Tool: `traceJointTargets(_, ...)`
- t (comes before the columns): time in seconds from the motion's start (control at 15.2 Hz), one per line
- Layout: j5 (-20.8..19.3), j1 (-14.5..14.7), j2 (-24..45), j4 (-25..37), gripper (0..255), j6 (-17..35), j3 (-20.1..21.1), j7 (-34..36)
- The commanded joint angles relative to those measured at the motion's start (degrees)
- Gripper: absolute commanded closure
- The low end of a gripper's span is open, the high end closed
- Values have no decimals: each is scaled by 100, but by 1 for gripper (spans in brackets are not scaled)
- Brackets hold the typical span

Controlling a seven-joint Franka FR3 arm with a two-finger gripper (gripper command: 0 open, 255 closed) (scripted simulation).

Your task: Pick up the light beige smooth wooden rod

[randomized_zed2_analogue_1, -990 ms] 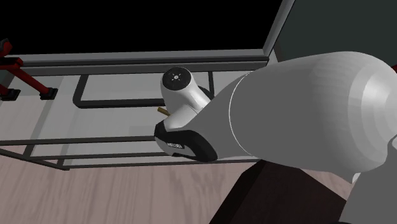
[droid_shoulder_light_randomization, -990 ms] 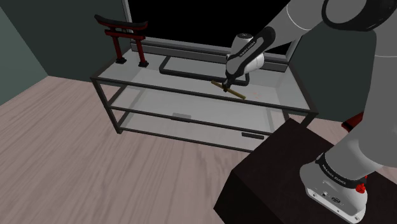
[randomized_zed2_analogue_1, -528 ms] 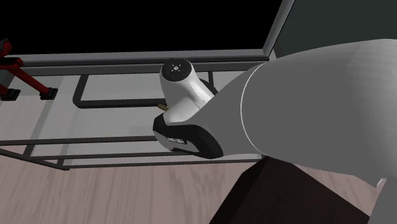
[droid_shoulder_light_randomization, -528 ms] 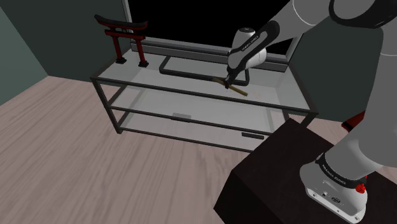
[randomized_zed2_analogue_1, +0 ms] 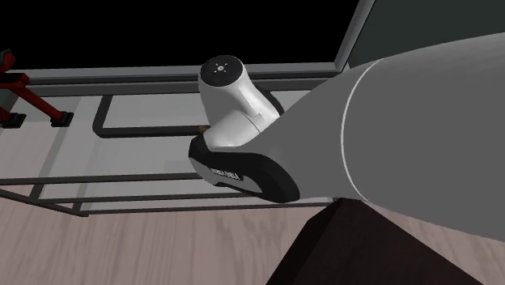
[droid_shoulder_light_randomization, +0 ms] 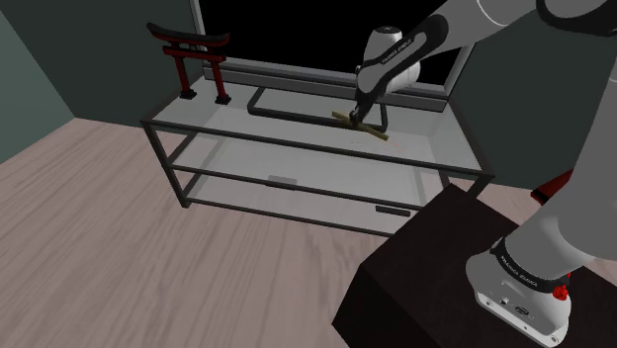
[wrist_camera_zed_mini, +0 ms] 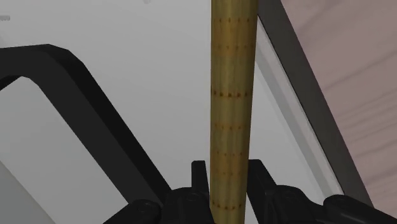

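Rising with the arm (droid_shoulder_light_randomization: 475,20), the rod (wrist_camera_zed_mini: 233,95) sat clasped in the narrow jaws of the gripper (wrist_camera_zed_mini: 228,172), higher than a second before. It looked clear of the table (droid_shoulder_light_randomization: 227,124), so the pick seemed nearly done.

Shoulder cam is sitting beside and behind the stand (droid_shoulder_light_randomization: 425,267), looking down across the table (droid_shoulder_light_randomization: 297,145). Second cam is crowding in right behind the arm (randomized_zed2_analogue_1: 388,138), facing the same table; both are catching the red gate (droid_shoulder_light_randomization: 188,42). Wrist cam is staring along the gripper (wrist_camera_zed_mini: 228,168), close on the rod (wrist_camera_zed_mini: 232,95)
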Motion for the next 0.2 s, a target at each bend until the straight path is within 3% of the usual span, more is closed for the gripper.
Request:
traceJointTargets(0.0,-16,8,-107,17,255,-125,-12,3)
traceJointTargets(0.13,-18,9,-115,18,255,-134,-12,4)
